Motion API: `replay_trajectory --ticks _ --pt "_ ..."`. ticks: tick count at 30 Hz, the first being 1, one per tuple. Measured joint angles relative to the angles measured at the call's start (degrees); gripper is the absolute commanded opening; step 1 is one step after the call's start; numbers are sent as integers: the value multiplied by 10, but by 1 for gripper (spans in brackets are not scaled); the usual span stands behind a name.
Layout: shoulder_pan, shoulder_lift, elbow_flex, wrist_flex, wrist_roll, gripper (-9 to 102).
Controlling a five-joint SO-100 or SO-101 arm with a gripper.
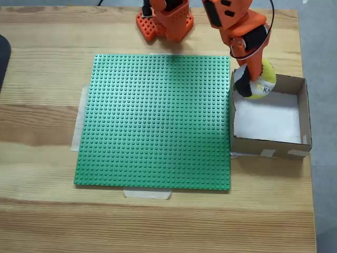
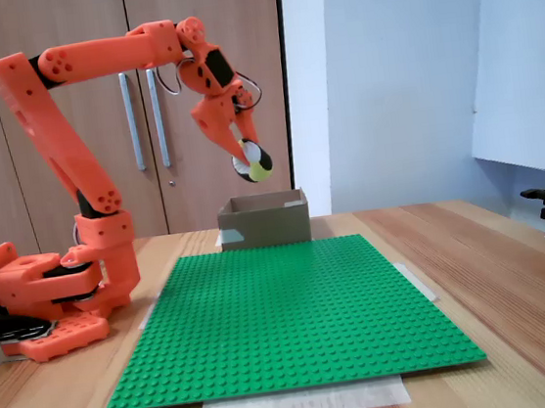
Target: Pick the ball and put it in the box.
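The small white, black and yellow ball [image 1: 259, 84] [image 2: 257, 162] hangs in the air, held between the orange fingers of my gripper [image 1: 254, 79] [image 2: 251, 159], which is shut on it. From above, the ball lies over the far left corner of the brown cardboard box [image 1: 303, 113]. From the side, it hangs well above the box [image 2: 265, 222], over its middle. The box's white floor is bare.
A large green studded baseplate [image 1: 158, 121] [image 2: 285, 311] is taped to the wooden table, left of the box in the view from above. My arm's orange base [image 1: 163, 21] [image 2: 52, 298] stands at the table's far edge. The table edge runs just right of the box.
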State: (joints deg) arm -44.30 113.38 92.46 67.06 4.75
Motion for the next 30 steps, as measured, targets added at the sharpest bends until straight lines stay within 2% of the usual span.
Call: replay_trajectory --ticks 11,30 --pt "-40 -6 0 -20 0 -1" --pt "-56 -160 -71 -61 10 0"
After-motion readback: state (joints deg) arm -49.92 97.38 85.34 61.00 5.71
